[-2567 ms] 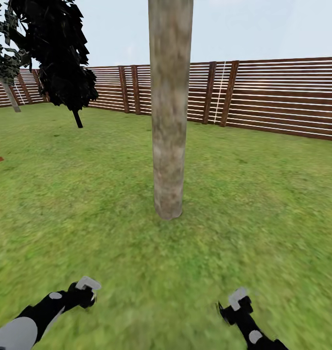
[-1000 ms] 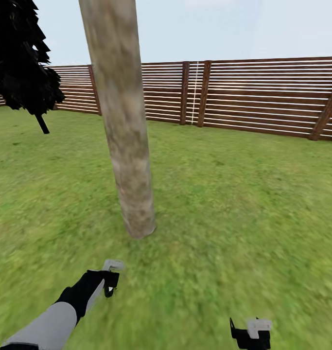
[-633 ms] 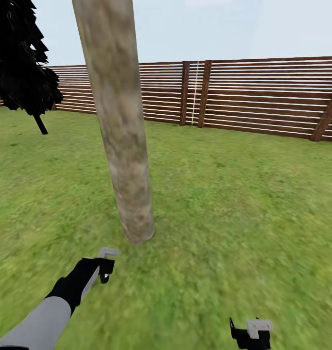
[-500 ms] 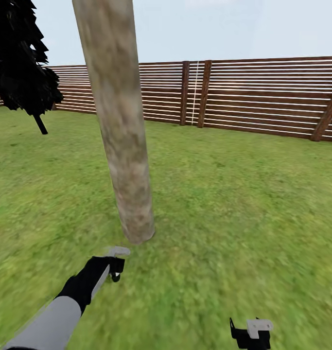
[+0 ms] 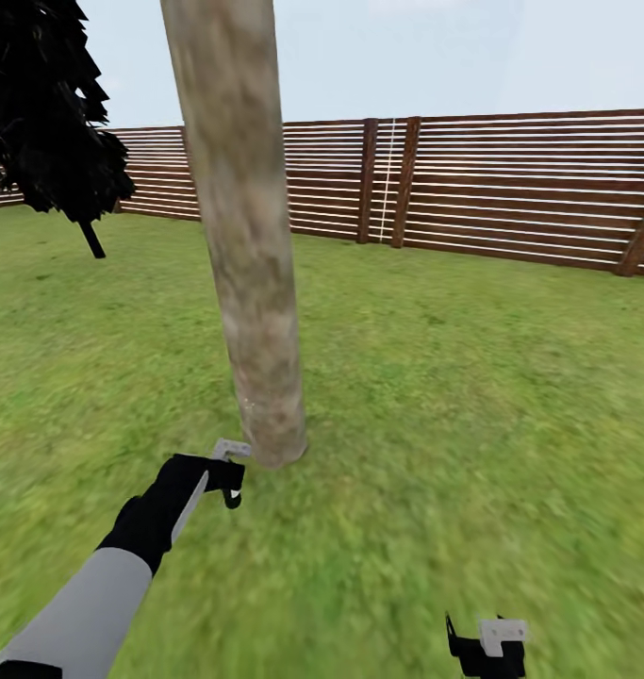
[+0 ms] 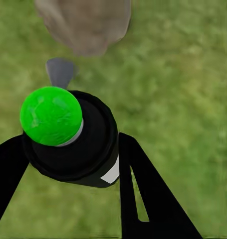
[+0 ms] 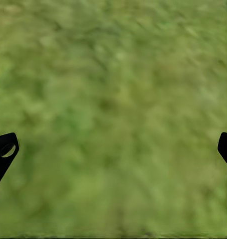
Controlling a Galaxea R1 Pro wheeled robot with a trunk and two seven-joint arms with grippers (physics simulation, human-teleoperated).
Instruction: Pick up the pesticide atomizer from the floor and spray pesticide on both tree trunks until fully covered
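On my head camera, the left tool (image 5: 229, 471) sits low by the foot of the pale tree trunk (image 5: 246, 236), over the grass floor (image 5: 454, 396); the right tool (image 5: 487, 646) hangs near the frame's bottom edge. My left wrist camera shows that tool clamped around the black pesticide atomizer (image 6: 73, 137), green cap up, nozzle toward the trunk base. My right wrist camera shows fingers (image 7: 3, 152) spread wide, holding nothing.
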